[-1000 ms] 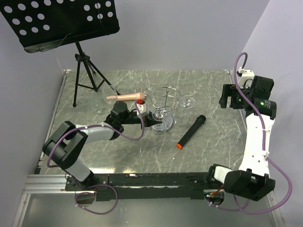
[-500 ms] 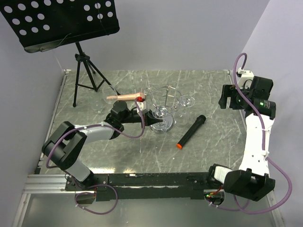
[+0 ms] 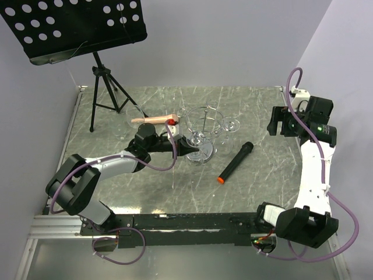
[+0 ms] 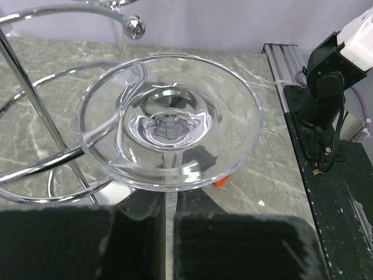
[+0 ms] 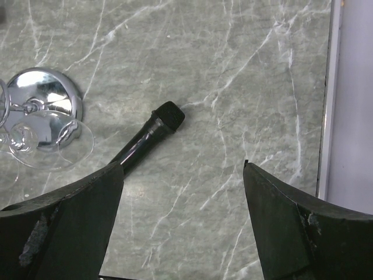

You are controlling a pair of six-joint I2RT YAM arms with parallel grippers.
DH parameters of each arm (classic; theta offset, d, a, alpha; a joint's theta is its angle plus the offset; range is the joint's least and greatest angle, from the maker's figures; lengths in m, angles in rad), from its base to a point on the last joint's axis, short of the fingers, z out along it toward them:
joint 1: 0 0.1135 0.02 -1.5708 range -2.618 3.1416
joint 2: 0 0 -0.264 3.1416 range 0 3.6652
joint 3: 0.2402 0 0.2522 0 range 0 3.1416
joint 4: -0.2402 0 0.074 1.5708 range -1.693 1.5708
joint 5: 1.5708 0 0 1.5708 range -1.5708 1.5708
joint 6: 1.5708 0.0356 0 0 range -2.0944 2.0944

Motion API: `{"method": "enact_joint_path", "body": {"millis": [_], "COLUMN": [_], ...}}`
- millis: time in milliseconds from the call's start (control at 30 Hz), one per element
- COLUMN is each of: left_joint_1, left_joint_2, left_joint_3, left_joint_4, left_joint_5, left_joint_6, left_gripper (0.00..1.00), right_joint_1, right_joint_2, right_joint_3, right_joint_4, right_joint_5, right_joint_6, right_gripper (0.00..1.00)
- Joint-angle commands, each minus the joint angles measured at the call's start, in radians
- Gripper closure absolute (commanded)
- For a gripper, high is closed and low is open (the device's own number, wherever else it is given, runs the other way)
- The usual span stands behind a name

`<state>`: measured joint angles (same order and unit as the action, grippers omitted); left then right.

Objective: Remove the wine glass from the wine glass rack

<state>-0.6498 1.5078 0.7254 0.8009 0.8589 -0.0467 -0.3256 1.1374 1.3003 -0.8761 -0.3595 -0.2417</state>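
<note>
The wine glass rack (image 3: 201, 129) is a chrome wire stand on a round disc base (image 3: 202, 153) at mid table. My left gripper (image 3: 185, 146) is shut on the stem of a clear wine glass (image 3: 198, 139) on the rack's left side. In the left wrist view the stem runs between my closed fingers (image 4: 233, 245). The glass's round foot (image 4: 169, 122) faces the camera beside the curved rack wires (image 4: 35, 114). A second wine glass (image 3: 231, 125) hangs on the rack's right side. My right gripper (image 3: 278, 123) is open and empty, high at the right.
A black microphone (image 3: 235, 161) with an orange end lies right of the rack, also in the right wrist view (image 5: 145, 143). A black tripod music stand (image 3: 102, 87) stands at the back left. A clear glass (image 3: 129, 122) and a pink-handled tool (image 3: 154, 120) lie near it.
My left arm has drawn back slightly and moved the held glass slightly up. The right arm has barely shifted.
</note>
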Motion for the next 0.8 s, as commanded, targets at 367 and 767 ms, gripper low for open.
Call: {"method": "enact_joint_path", "body": {"millis": [367, 767], "left_joint_1": [-0.007, -0.005], "left_joint_2": [-0.063, -0.078], "left_joint_3": [0.026, 0.003], "left_joint_4": [0.043, 0.05], "left_joint_5": [0.042, 0.083], "left_joint_6": [0.011, 0.077], "left_gripper": [0.99, 0.99], "right_joint_1": [-0.013, -0.015], "right_joint_2": [-0.05, -0.031], "right_joint_3": [-0.029, 0.013], "right_joint_4": [0.034, 0.003], "right_joint_5": [-0.013, -0.013], "right_joint_6": [0.005, -0.013], "right_gripper": [0.11, 0.11]}}
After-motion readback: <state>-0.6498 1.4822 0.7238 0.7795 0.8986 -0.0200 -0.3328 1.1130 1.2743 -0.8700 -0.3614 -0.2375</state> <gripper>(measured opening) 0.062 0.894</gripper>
